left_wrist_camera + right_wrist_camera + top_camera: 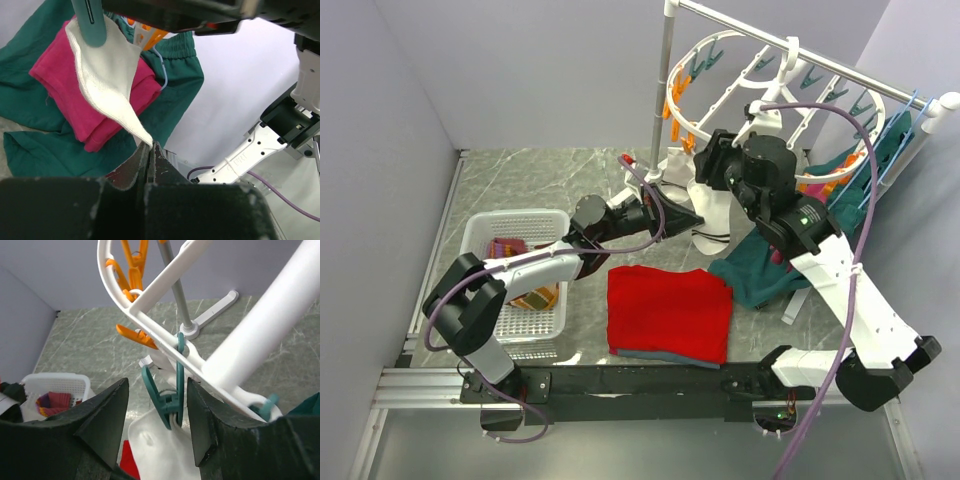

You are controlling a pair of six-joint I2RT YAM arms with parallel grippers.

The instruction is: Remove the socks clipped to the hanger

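A whitish sock point(107, 75) hangs from a teal peg point(90, 22) of the white oval hanger point(760, 90). My left gripper point(150, 145) is shut on the sock's side edge partway down, and the cloth is stretched taut between peg and jaws. In the right wrist view the same teal peg point(172, 400) grips the top of the sock point(165, 450). My right gripper point(157, 415) is open, with one finger on each side of that peg and small gaps showing. From above, the left gripper point(692, 218) sits beside the sock point(708, 205) and the right gripper point(715, 160) is under the hanger's rim.
A white slotted basket point(485, 225) at the left holds striped socks point(505, 247). A red cloth point(670, 310) lies flat in front. Teal and pink garments point(770, 260) hang at the right, under the rack rail with blue hangers point(910, 120). The rack's pole point(662, 90) stands behind.
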